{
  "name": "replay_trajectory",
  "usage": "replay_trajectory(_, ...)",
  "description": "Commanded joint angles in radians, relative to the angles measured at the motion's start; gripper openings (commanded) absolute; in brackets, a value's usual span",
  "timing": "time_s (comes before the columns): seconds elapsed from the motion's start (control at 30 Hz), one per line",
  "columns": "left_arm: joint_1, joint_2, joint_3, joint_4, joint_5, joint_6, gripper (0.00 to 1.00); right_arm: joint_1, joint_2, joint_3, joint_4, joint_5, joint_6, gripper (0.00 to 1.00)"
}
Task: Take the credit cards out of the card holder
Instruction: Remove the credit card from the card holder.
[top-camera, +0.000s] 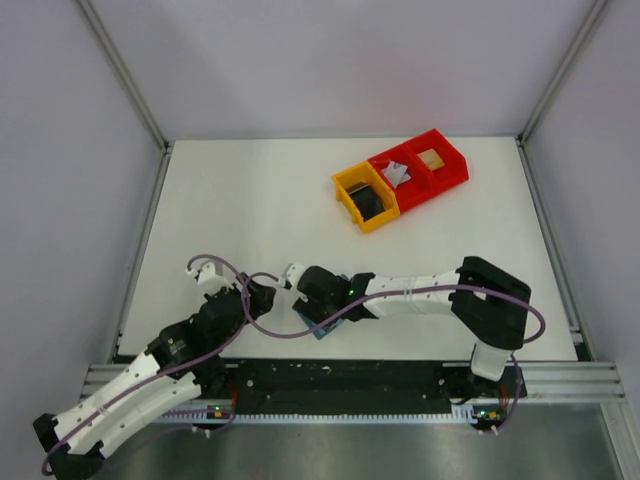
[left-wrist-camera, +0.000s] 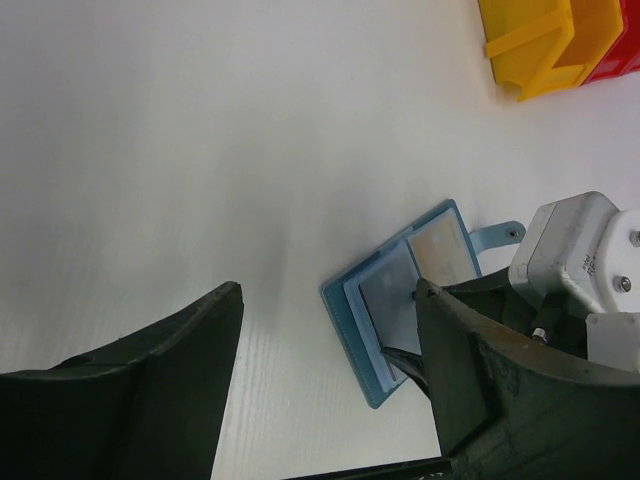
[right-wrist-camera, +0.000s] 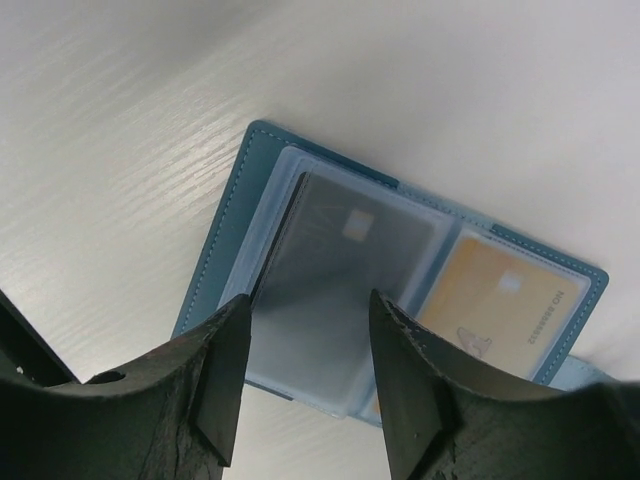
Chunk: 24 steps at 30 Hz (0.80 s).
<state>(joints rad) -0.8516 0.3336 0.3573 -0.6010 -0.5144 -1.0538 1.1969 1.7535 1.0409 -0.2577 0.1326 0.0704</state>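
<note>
The teal-blue card holder (right-wrist-camera: 215, 255) lies open on the white table, partly under the right wrist in the top view (top-camera: 322, 329). Its clear sleeves hold credit cards: a dark grey card (right-wrist-camera: 340, 265) and a tan-yellow card (right-wrist-camera: 500, 300). My right gripper (right-wrist-camera: 310, 305) hovers just over the dark card's sleeve, open, one finger on either side of it. My left gripper (left-wrist-camera: 330, 295) is open wide and raised, to the left of the holder (left-wrist-camera: 365, 320), with nothing between its fingers. The holder's tab (left-wrist-camera: 495, 237) points away.
A yellow bin (top-camera: 362, 197) and two joined red bins (top-camera: 420, 168) stand at the back right of the table, with small items inside. The yellow bin (left-wrist-camera: 535, 45) also shows at the top right of the left wrist view. Grey walls enclose the table.
</note>
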Motion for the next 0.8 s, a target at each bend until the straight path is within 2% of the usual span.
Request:
replay_trajectory(0.0,0.002,0.001,0.019,0.023,-0.013,0.003,0.74,0.013,0.057,0.039,-0.063,0.065,-0.012,0.49)
replay_trajectory(0.1,0.0,0.001,0.019,0.024,-0.01,0.005,0.74,0.013,0.066,0.045,-0.078,0.094,-0.015,0.43)
replay_trajectory(0.33,0.0,0.013,0.017,0.043,0.008,0.017,0.74,0.01,0.032,0.057,-0.08,0.127,-0.029,0.16)
replay_trajectory(0.43,0.0,0.027,0.017,0.055,0.019,0.024,0.74,0.009,0.008,0.065,-0.08,0.156,-0.037,0.09)
replay_trajectory(0.6,0.002,0.054,0.017,0.072,0.036,0.037,0.74,-0.014,-0.037,0.064,-0.081,0.222,-0.046,0.02)
replay_trajectory(0.77,0.0,0.076,0.017,0.09,0.054,0.051,0.74,-0.062,-0.068,0.05,-0.092,0.28,-0.043,0.0)
